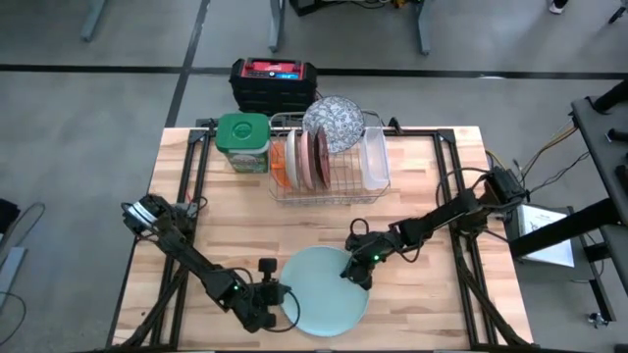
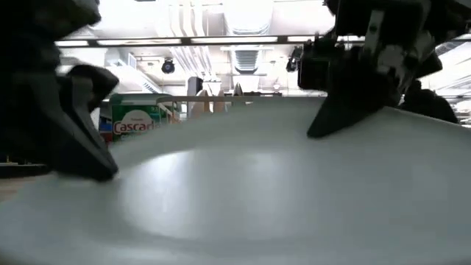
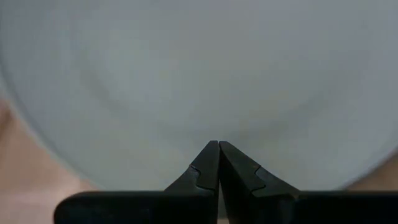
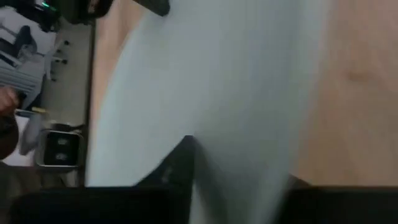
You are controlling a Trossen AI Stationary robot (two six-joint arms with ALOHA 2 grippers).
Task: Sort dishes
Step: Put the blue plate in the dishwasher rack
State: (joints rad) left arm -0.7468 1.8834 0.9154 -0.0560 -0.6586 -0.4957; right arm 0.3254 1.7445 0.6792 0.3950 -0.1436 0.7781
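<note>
The large light blue plate [image 1: 324,294] lies near the table's front edge and fills the low view [image 2: 243,191], where its far right rim stands higher. My left gripper [image 1: 282,298] is shut at the plate's left rim. My right gripper [image 1: 359,272] is shut on the plate's far right rim. The small orange, pink and dark red plates [image 1: 302,160] stand on edge in the wire rack [image 1: 329,191]. The grey speckled plate [image 1: 334,122] leans on the rack's far side. My left gripper's shut fingertips [image 3: 217,149] lie against the plate's upper face just inside its left rim [image 3: 217,124], slanting down from the table's left; nothing is between them. My right gripper pinches the plate's far right rim [image 4: 205,155], one finger [image 4: 174,171] on one face and the other hidden behind the plate. It comes from the table's right, slanting down. The plate tilts, this rim raised.
A green-lidded jar [image 1: 243,137] stands left of the rack and a clear plastic tub [image 1: 374,162] sits at the rack's right end. A black and red box [image 1: 273,83] is behind the table. Bare wood lies left and right of the plate.
</note>
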